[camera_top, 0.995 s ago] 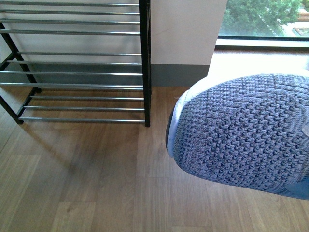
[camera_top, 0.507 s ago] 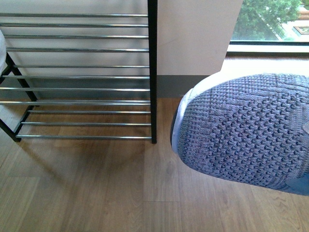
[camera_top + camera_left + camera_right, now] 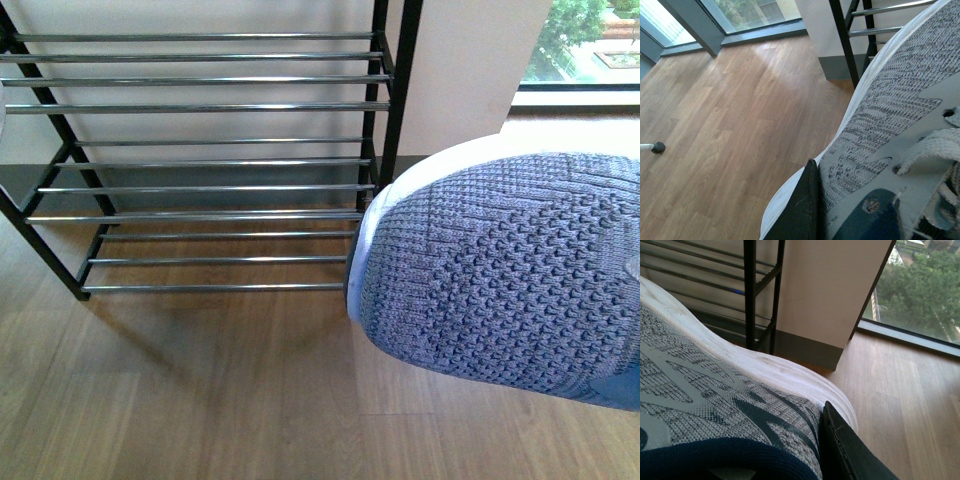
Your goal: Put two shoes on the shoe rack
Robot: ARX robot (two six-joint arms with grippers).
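The left gripper (image 3: 809, 202) is pinching the left shoe (image 3: 890, 100), and the right gripper (image 3: 840, 450) is pinching the right shoe (image 3: 500, 270). Both shoes are held up in front of the rack (image 3: 401, 80). The light, soft knit is likely giving, so the firmer collar is offering the surest hold.

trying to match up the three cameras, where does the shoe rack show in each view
front view: shoe rack fills the upper left, its right post just behind the toe of the right shoe.
left wrist view: black posts and two chrome bars of the rack, beyond the white sole of the left shoe.
right wrist view: rack's end frame and bars, beyond the right shoe.
shared landmark: pale wall with grey skirting behind the rack.
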